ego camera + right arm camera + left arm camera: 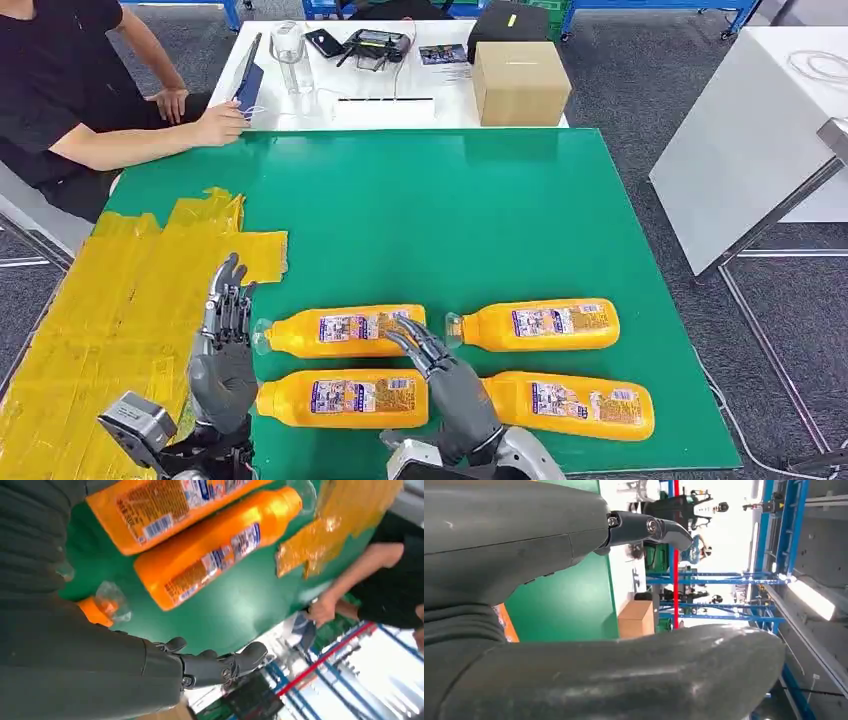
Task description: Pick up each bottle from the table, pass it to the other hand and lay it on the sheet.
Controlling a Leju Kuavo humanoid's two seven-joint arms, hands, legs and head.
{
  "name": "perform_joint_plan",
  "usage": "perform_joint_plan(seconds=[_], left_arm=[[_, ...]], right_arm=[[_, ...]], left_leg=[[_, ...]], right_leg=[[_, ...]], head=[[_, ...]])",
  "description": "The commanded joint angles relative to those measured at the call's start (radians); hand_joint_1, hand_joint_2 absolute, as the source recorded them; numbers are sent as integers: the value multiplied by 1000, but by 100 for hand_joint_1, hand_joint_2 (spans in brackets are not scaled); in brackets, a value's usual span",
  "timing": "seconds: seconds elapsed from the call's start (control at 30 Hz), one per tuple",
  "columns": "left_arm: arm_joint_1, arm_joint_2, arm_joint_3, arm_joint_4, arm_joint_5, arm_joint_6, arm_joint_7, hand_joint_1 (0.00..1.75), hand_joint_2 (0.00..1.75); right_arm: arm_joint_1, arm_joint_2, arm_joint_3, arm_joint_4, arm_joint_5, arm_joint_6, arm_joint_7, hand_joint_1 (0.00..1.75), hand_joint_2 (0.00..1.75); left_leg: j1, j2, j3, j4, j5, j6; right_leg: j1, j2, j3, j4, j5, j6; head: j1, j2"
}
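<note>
Currently, four orange bottles lie on their sides on the green table (480,200), in two rows, none yet on the yellow sheet (110,310).

- Far-left bottle (340,330): clear cap toward the sheet; the right hand's fingertips reach over its label end, and actual contact cannot be told.
- Near-left bottle (345,398): between the two hands, closest to the left hand.
- Far-right bottle (535,325) and near-right bottle (575,405): close to the right hand, well clear of the left.
- Right hand (445,370): fingers extended and apart, grasping nothing.
- Left hand (225,335): upright at the sheet's edge, fingers straight, released and empty.
- Surroundings: a person's hand (215,125) rests at the table's far corner; cardboard box (520,82) on the white desk (300,100) beyond.

Handling note, as judgement: the step in hand appears to be the first pick by the right hand. The grasp is best taken around the bottle's middle, across its width, leaving the cap end free for the left hand to take at the handover. Neighbouring bottles lie close, so fingers should come down straight to avoid rolling them.
</note>
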Motion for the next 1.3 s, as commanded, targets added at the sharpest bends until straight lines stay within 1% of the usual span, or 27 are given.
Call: perform_joint_plan(seconds=[0.03, 0.13, 0.27, 0.47, 0.87, 1.03, 1.1, 1.17, 1.2, 1.3], left_arm=[[-42, 15, -3, 58, 10, -15, 13, 0, 0], [-55, 11, 3, 56, 12, -26, 27, 0, 0], [-58, 4, 8, 62, 9, -38, 34, 0, 0], [-68, 2, 9, 71, 11, -46, 38, 0, 0], [-79, -1, 12, 83, 18, -56, 44, 0, 0], [-82, -3, 18, 86, 20, -60, 48, 0, 0], [-82, -3, 18, 86, 20, -60, 48, 0, 0], [-82, -3, 18, 86, 20, -60, 48, 0, 0], [-82, -4, 22, 86, 21, -60, 49, 0, 0], [-75, -6, 30, 81, 21, -66, 51, 0, 0]], right_arm=[[-116, 9, 77, 171, 20, 34, 57, 0, 175], [-136, 16, 90, 198, 23, 44, 68, 0, 175], [-171, 17, 125, 248, 40, 76, 110, 0, 175], [-213, 27, 164, 305, 48, 103, 130, 0, 175], [-244, 17, 204, 321, 40, 126, 147, 0, 175], [-280, 17, 246, 351, 69, 154, 187, 0, 175], [-280, 17, 246, 351, 69, 154, 187, 0, 175], [-280, 17, 246, 351, 69, 154, 187, 0, 175], [-288, 15, 258, 355, 81, 161, 199, 0, 175], [-308, 17, 290, 374, 129, 169, 234, 0, 175]], left_leg=[[0, 1, 3, -2, 0, 0], [-1, 2, 5, -3, 0, 0], [0, 1, 3, -1, 0, 0], [0, 1, 3, -2, 0, 0], [0, 1, 3, -1, 0, 0], [0, 1, 3, -1, 0, 0], [0, 0, 2, -1, 0, 0], [0, 1, 3, -2, 0, 0], [0, 0, 2, -1, 0, 0], [0, 2, 3, -1, 0, 0]], right_leg=[[0, 2, 3, -2, 1, -1], [0, 3, 4, -2, 0, -1], [0, 1, 2, -1, 0, -1], [0, 1, 3, -1, 0, -1], [0, 1, 2, -1, 0, 0], [0, 2, 2, -1, 0, 0], [0, 1, 1, -1, 0, 0], [0, 1, 3, -1, 0, -1], [0, 0, 1, -1, 0, 0], [0, 2, 2, -1, 0, 0]], head=[[0, 0], [0, 0], [1, 0], [0, 0], [0, 0], [0, 0], [0, 0], [0, 0], [0, 0], [0, 0]])
